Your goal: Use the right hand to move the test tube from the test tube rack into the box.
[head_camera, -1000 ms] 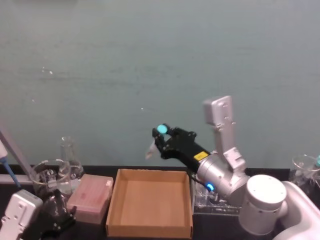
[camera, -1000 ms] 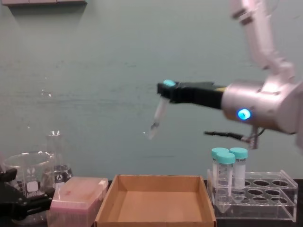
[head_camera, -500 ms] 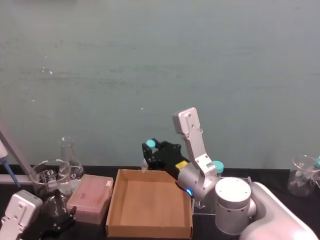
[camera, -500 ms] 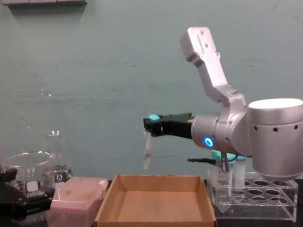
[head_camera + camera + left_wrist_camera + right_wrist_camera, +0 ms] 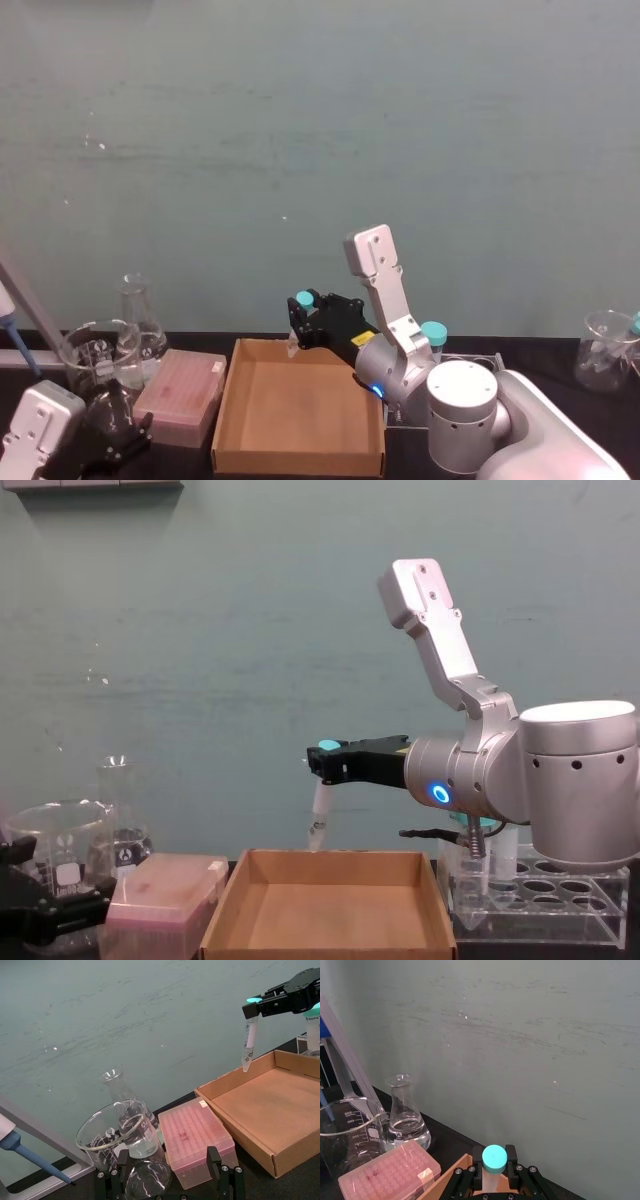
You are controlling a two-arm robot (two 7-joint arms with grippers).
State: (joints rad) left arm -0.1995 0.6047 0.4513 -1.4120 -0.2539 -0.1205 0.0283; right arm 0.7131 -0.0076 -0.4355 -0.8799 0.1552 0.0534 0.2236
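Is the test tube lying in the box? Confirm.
No: the test tube hangs upright in the right hand, its tip above the box rim.

Right tool clamps teal-capped test tube; flask beside pink box.

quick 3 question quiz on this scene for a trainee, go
1. True or false: the test tube lies flat on the floor of the box.
2. What grips the test tube at its capped end? A) the right hand B) a person's hand C) a rack hole
3. What stands next to the box on the robot's left?

Key: 1. False: it hangs tip down above the box's far wall. 2. A. 3. The pink box.
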